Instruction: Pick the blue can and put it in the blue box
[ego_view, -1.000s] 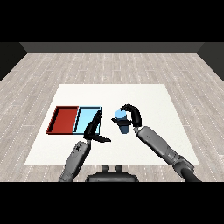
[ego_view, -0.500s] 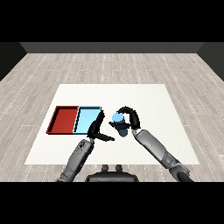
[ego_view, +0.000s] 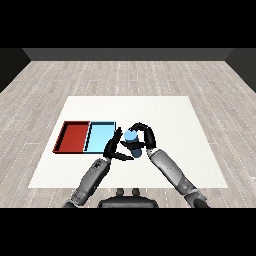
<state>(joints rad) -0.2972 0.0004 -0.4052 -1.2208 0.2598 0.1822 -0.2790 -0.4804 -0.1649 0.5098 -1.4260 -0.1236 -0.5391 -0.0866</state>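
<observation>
Already the right hand has its fingers curled round the blue can, just right of the blue box and not yet inside, while the left hand is open with straight fingers.

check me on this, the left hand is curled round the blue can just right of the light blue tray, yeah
Not quite: the right hand is curled round the blue can, as the head view shows. The left hand has straight fingers beside it. The can is indeed just right of the light blue tray.
</observation>
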